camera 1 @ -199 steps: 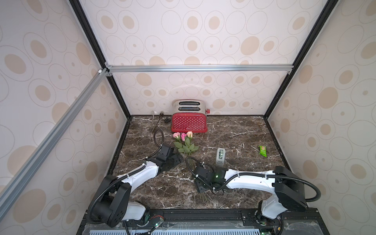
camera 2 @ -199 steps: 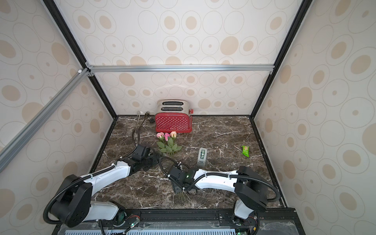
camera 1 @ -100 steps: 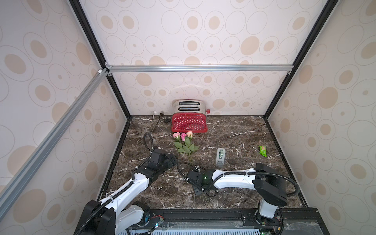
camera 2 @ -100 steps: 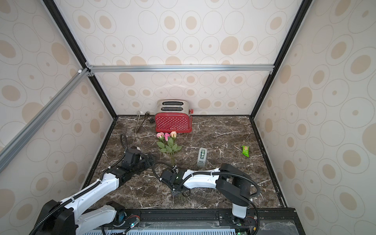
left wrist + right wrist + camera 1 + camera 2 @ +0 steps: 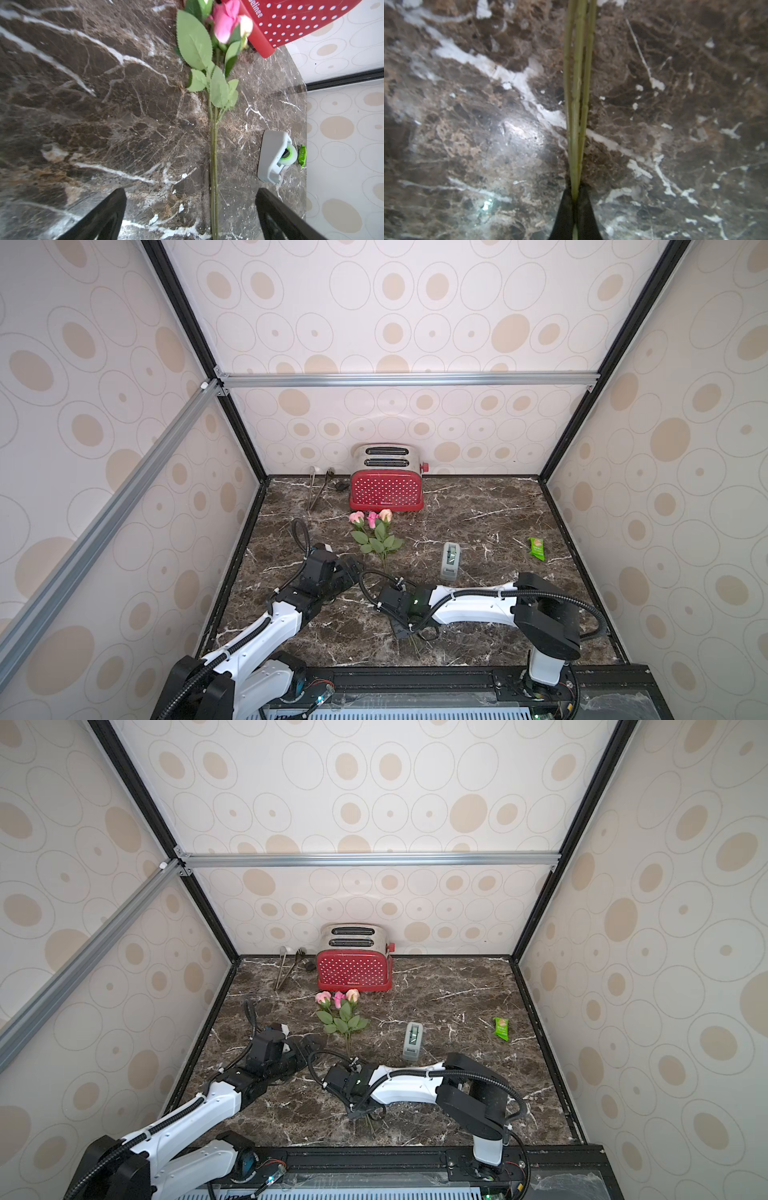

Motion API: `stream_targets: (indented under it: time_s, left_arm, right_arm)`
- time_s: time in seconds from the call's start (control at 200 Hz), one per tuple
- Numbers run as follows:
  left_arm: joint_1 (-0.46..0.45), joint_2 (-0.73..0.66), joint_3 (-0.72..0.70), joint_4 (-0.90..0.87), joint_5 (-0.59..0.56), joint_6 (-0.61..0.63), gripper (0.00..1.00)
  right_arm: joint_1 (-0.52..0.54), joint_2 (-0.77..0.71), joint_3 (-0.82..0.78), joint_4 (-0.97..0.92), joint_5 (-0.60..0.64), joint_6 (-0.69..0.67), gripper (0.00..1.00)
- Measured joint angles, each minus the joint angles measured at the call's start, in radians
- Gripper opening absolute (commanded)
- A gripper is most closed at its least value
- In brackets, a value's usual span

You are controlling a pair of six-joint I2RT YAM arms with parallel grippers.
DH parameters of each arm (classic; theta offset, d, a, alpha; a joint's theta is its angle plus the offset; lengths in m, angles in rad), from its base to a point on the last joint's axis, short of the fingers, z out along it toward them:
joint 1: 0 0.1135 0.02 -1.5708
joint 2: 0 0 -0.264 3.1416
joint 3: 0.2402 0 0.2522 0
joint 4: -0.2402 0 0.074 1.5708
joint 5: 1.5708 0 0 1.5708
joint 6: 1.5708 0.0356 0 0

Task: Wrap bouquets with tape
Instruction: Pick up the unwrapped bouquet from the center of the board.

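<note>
- Three artificial roses, the bouquets [image 5: 376, 531] [image 5: 341, 1011], lie flat on the marble worktop [image 5: 498, 510]. Their long axis runs front to back.
- The blooms point toward the red toaster [image 5: 386, 489] at the rear wall, just short of it. The thin green stems trail toward the front edge.
- The right claw [image 5: 402, 628] [image 5: 574, 193] is pinched together on the bunched stems [image 5: 577, 83] near their lower ends. The stems lie side by side where they enter its tips.
- The left claw [image 5: 351, 566] [image 5: 190, 193] stands wide apart, low over the worktop just beside the stems' middle. In the left wrist view the stems [image 5: 214, 166] run between its two fingers, clear of both.
- The tape [image 5: 451, 560] [image 5: 272, 155], a grey dispenser with a greenish roll, sits on the worktop on the robot's right of the stems, apart from them. It lies roughly parallel to them.
- A green snack packet [image 5: 536, 548] lies farther right, and metal tongs [image 5: 316, 491] rest beside the toaster.
</note>
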Motion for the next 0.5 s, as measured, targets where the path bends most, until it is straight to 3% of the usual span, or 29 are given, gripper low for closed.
stream_targets:
  time_s: [0.245,0.39,0.5]
  left_arm:
    - [-0.009,0.073,-0.113,0.193,0.101,-0.086,0.98]
    - [-0.037,0.159,-0.126,0.298,0.121,-0.121,0.83]
    - [-0.064,0.237,-0.127,0.391,0.130,-0.143,0.78]
  right_arm:
    - [-0.019,-0.032,-0.050,0.076,-0.054,-0.008,0.00]
    - [-0.041,-0.047,-0.074,0.120,-0.107,-0.009,0.00]
    - [-0.051,-0.049,-0.083,0.151,-0.141,-0.008,0.00]
